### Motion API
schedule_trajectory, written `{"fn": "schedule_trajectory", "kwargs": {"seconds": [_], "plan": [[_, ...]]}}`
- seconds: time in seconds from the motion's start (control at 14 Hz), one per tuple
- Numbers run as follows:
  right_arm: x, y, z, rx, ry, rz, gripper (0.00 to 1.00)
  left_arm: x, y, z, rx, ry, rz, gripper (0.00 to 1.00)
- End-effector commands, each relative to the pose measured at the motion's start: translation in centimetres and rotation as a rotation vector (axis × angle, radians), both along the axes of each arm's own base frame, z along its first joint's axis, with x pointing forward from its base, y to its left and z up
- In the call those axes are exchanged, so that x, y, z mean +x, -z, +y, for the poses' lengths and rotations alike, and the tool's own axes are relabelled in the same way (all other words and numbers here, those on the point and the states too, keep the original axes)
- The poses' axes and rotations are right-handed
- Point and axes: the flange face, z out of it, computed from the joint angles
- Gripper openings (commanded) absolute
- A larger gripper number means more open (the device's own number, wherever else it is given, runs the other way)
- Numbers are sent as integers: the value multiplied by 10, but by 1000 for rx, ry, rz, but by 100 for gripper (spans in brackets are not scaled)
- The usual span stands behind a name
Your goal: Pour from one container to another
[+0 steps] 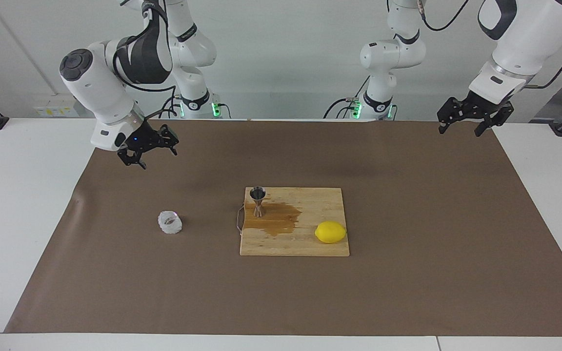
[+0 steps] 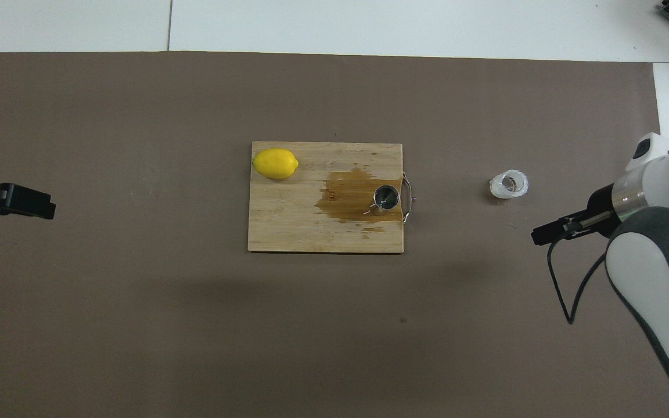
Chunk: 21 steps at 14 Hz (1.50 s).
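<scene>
Cup (image 1: 170,222) sat upright on the brown mat (image 1: 408,292), toward the right arm's end of the table (image 1: 17,219), well apart from the board (image 1: 305,246). Thin crinkled plastic: likely light and crushable, so pinch low across the sides, gently. Jigger (image 1: 258,201) stood at the board's edge nearest the cup, in a brown spill (image 1: 281,219); steel, stiff, narrow-waisted, probably tippy. Lemon (image 1: 331,232) lay on the same board. Right hand (image 1: 147,148) hung spread and empty above the mat. Left hand (image 1: 466,117) waited, spread, over the mat's side edge.
</scene>
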Motion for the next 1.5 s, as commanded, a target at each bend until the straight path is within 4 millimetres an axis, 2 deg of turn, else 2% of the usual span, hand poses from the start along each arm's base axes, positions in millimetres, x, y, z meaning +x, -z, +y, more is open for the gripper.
{"fn": "schedule_trajectory", "kwargs": {"seconds": [0.0, 0.21, 0.36, 0.5, 0.64, 0.78, 0.93, 1.43], "plan": [[-8, -19, 16, -69, 157, 42, 100, -9, -2, 4, 16, -6, 4, 100], [-15, -84, 11, -89, 249, 98, 100, -9, -2, 4, 16, -6, 4, 100], [-13, -112, -1, -73, 265, 39, 100, -9, -2, 3, 16, -4, 4, 100], [-5, -115, -3, -47, 259, -29, 100, -9, -2, 4, 16, -6, 4, 100], [-7, -114, -9, -46, 268, -8, 100, -9, -2, 4, 16, -6, 4, 100], [-4, -118, -29, -36, 309, -25, 100, -9, -2, 4, 16, -6, 4, 100], [-7, -118, -39, -39, 321, -19, 100, -9, -2, 4, 16, -6, 4, 100], [-6, -117, -39, -70, 317, -27, 100, -9, -2, 3, 16, -4, 4, 100]]}}
